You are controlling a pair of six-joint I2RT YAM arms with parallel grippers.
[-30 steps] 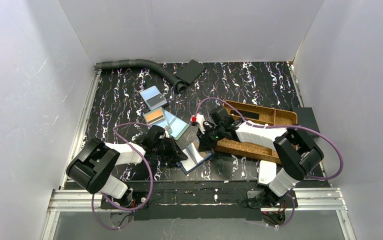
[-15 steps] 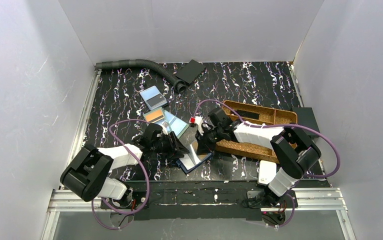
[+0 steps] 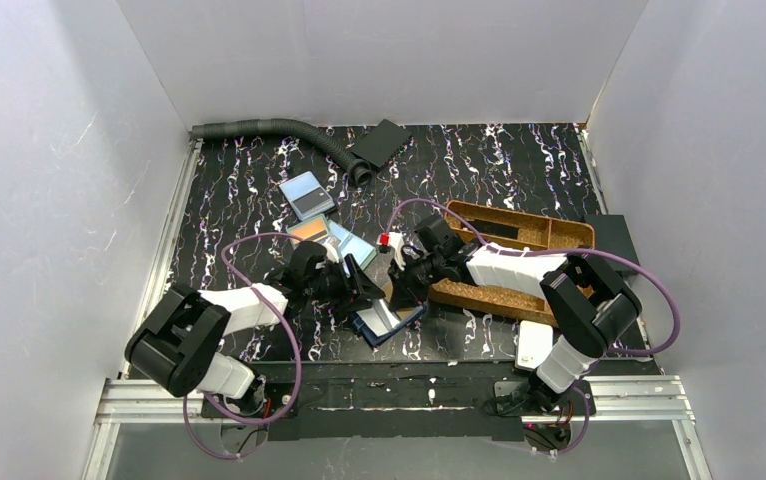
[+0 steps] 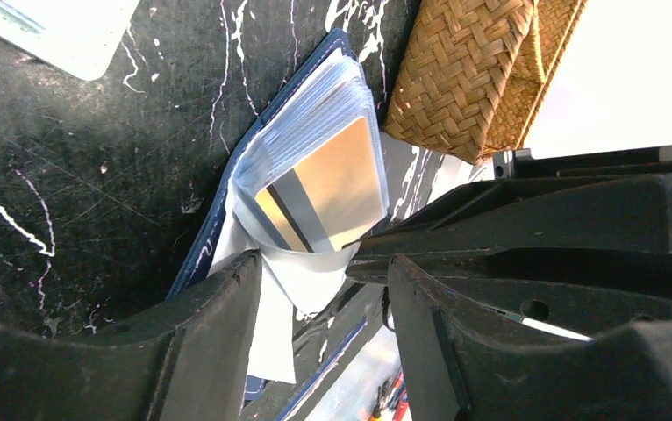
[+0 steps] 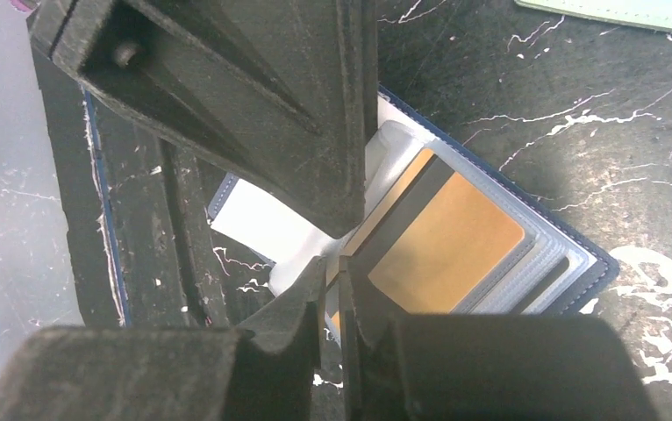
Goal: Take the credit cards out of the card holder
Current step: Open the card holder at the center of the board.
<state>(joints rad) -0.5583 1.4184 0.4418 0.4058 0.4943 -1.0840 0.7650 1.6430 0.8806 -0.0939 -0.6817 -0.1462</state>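
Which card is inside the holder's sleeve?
The gold card with a dark stripe, tucked in the open navy card holder's clear sleeve; other card holders lie beyond it.

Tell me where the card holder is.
In the top view, the card holder lies open at the near centre, between the left gripper and right gripper, left of the woven tray.
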